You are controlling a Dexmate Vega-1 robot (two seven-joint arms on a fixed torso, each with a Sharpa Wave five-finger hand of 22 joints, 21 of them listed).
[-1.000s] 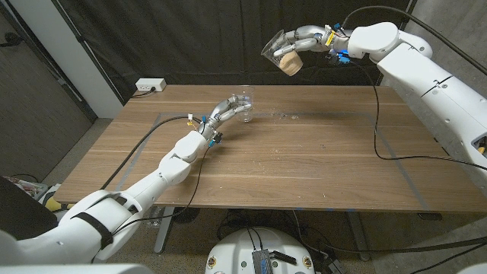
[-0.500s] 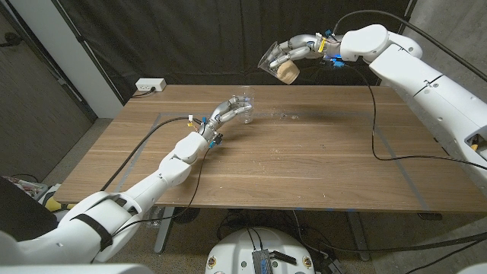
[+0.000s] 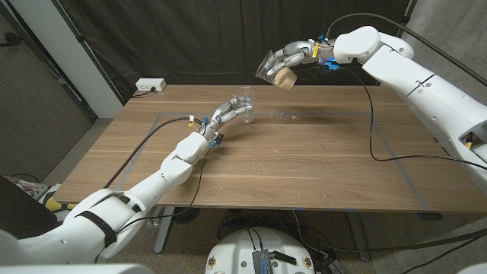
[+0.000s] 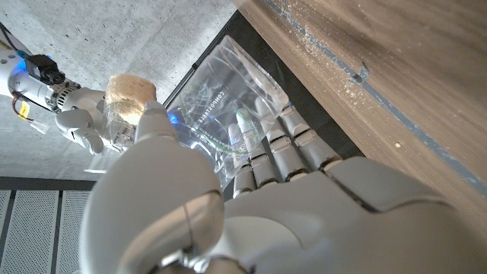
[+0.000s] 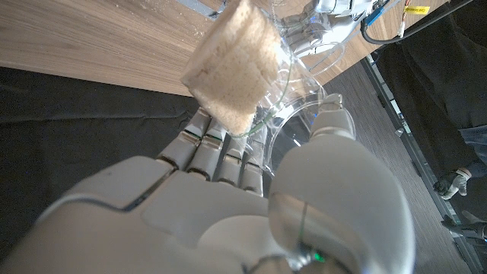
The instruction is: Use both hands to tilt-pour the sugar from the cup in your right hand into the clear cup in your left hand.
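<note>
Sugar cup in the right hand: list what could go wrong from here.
1. The sugar cup, tilted in the right hand, is high and off to the side of the clear cup; pouring now would likely spill sugar onto the table.
2. The left hand holds the clear cup low near the table, so closing in could bump the cups.

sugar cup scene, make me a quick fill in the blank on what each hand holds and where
1. The right hand holds the sugar cup raised and ____.
2. The left hand holds the clear cup, which holds ____ sugar.
3. The sugar cup is higher than the ____ cup.
4. A white power strip lies on the wooden ____.

Missing words: tilted; no; clear; table
</note>
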